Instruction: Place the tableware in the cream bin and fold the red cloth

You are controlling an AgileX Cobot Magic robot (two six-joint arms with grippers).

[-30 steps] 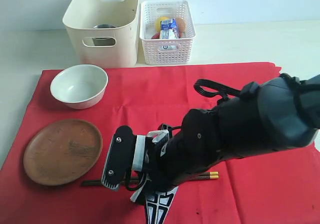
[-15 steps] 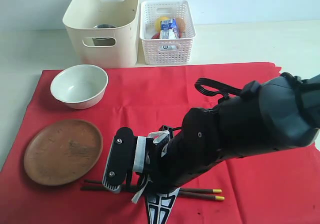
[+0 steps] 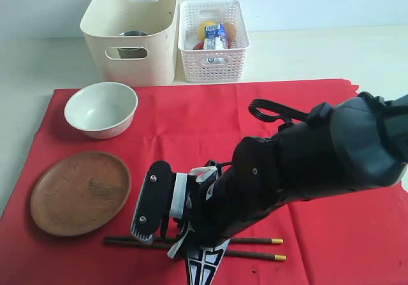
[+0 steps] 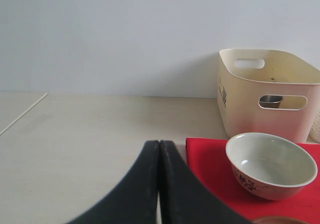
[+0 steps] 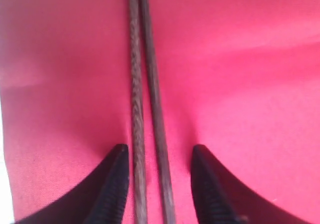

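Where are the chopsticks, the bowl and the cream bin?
chopsticks [image 5: 135,83]: right wrist view, on one stick's shaft.
bowl [image 3: 101,109]: exterior view, on its bare inside.
cream bin [image 3: 137,71]: exterior view, on the front wall below the handle cut-out.

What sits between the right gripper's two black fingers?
The pair of dark gold-tipped chopsticks, lying on the bright red fabric cloth, shown in the right wrist view.
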